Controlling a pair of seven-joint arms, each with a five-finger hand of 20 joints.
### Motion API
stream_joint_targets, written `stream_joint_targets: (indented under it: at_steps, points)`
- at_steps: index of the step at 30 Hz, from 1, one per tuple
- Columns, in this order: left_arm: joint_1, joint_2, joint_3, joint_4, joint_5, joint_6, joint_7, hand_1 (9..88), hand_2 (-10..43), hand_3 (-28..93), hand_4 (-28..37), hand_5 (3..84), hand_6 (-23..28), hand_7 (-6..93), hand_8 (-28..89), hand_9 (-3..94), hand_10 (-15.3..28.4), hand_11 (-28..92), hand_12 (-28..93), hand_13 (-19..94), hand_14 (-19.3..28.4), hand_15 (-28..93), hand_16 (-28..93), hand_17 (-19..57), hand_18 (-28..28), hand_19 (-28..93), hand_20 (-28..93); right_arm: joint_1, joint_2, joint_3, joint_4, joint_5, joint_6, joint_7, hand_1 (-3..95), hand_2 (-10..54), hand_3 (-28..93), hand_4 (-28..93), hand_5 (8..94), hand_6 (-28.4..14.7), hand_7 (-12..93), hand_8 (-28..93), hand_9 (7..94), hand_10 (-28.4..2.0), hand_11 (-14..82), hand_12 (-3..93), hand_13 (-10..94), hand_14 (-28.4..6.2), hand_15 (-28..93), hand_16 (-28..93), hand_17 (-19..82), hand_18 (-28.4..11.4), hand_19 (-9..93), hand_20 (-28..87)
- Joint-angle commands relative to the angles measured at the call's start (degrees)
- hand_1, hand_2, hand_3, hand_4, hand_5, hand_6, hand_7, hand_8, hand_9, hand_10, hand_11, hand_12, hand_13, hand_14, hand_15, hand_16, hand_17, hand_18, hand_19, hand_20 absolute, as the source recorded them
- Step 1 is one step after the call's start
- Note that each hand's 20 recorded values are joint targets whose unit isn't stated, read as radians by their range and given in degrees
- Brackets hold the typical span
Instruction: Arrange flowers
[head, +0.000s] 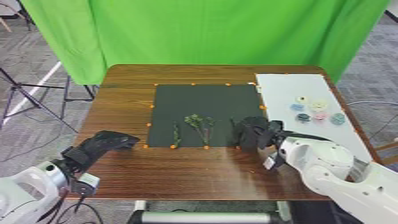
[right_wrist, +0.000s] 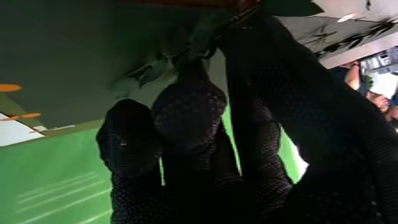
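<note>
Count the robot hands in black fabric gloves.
2: the left hand over the brown wooden table, left of the dark rectangular mat; the right hand at that mat's near right corner.

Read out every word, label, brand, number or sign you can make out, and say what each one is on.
No text can be read.
Dark mat, white sheet and green curtain: no legible lettering.
Right arm and left arm: any print there is too small to read.
</note>
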Motion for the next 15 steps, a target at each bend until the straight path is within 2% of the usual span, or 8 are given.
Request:
stream_joint_targets:
  at_steps: [1, 12, 15]
  points:
    - [0.31, -0.46, 0.64, 0.87, 0.32, -1.13, -0.59, 26.6, 1.5, 57, -17.3, 44.6, 5.3, 10.6, -5, 38.1, 16.5, 13, 12, 28, 18.7, 12, 0, -1.1, 11.4, 10, 11, -1.02, -0.23, 5.76, -0.52, 0.28, 2.22, 0.01, 48.5, -9.5, 67, -9, 57.5, 2.8, 26, 14, 53.0, -13.1, 12.7, 27.7, 77, -3.3, 69, 32, 52, -13.6, 93, 56]
    - [0.26, -0.74, 0.66, 1.03, 0.66, -1.38, -0.04, 26.6, 1.6, 56, -17.3, 44.6, 5.3, 10.6, -5, 38.2, 16.5, 13, 12, 28, 18.8, 12, 0, -1.1, 11.4, 10, 11, -2.21, 0.31, 10.53, -2.03, 0.97, 2.66, -0.30, 47.7, -9.5, 67, -9, 56.9, 3.0, 26, 13, 53.0, -13.3, 12.8, 27.9, 77, -3.4, 69, 32, 52, -13.6, 93, 56]
    - [0.30, -0.65, 0.61, 1.01, 0.60, -1.25, -0.11, 26.7, 1.6, 56, -17.3, 44.6, 5.3, 10.6, -5, 38.1, 16.5, 13, 12, 28, 18.8, 12, 0, -1.1, 11.4, 10, 11, -3.13, 0.66, 11.97, -2.03, -0.64, 8.27, 3.03, 47.4, -9.5, 67, -10, 56.8, 2.7, 26, 13, 53.4, -13.3, 13.0, 27.9, 76, -3.7, 68, 32, 51, -13.8, 93, 56]
